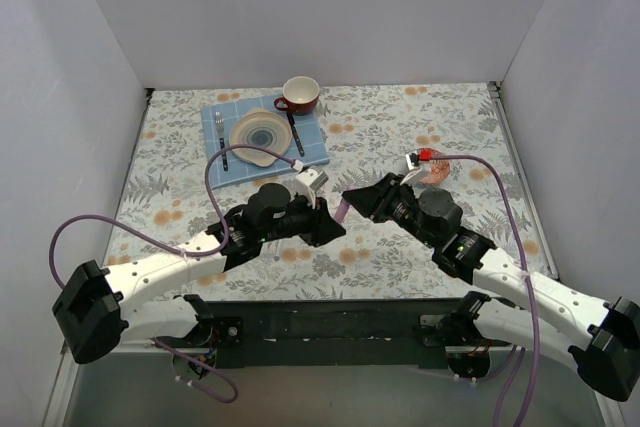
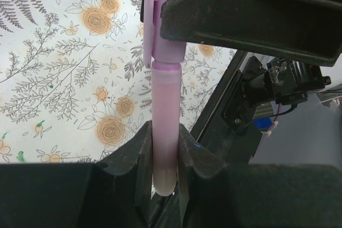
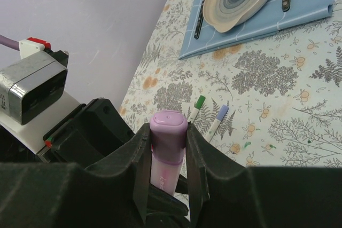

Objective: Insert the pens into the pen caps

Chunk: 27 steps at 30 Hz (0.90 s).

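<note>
The thick pale pink pen (image 2: 164,126) stands between my left gripper's (image 2: 164,150) fingers, which are shut on its barrel. Its tip end sits inside a lilac-pink pen cap (image 3: 168,134), and my right gripper (image 3: 168,142) is shut on that cap. In the top view the two grippers, left (image 1: 325,219) and right (image 1: 358,199), meet nose to nose above the table's middle with the pen (image 1: 342,210) bridging them. Two slim white pens, one green-ended (image 3: 196,108) and one lilac-blue-ended (image 3: 218,120), lie side by side on the floral cloth below.
A blue placemat (image 1: 312,145) at the back holds a plate (image 1: 259,135), a fork (image 1: 221,137) and a knife (image 1: 294,132). A red mug (image 1: 299,95) stands on its back right corner. A small pinkish round thing (image 1: 438,173) lies to the right. Grey walls enclose three sides.
</note>
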Available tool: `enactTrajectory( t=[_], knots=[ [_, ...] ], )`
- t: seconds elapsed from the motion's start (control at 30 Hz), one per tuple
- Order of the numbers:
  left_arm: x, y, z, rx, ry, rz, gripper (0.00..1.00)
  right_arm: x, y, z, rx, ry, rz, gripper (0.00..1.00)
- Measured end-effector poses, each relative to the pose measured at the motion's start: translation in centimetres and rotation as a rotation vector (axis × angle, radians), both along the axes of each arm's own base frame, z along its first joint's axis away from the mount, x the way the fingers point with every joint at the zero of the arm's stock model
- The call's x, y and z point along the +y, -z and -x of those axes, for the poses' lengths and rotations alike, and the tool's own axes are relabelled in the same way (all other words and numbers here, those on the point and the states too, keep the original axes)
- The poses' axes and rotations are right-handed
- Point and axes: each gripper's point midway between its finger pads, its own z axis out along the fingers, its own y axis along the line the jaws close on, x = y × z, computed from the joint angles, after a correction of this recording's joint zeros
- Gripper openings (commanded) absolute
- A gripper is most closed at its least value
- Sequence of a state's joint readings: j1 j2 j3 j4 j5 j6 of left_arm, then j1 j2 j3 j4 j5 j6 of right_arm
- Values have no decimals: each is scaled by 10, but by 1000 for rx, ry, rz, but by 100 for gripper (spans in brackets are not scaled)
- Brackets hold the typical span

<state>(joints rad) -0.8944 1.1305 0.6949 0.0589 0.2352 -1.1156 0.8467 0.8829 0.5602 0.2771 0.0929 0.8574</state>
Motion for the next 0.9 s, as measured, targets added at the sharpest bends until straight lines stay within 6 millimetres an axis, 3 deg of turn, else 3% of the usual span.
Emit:
enactTrajectory(
  t=[0.33, 0.53, 0.9],
  knots=[
    [-6, 11, 0, 15, 23, -32, 0, -5, 13, 2, -47, 35, -81, 1],
    [-8, 2, -2, -52, 36, -12, 0, -5, 0, 4, -83, 37, -125, 1],
    [-7, -5, -13, -119, 1, -7, 0, 19, -5, 14, -145, 10, -80, 1]
  ],
)
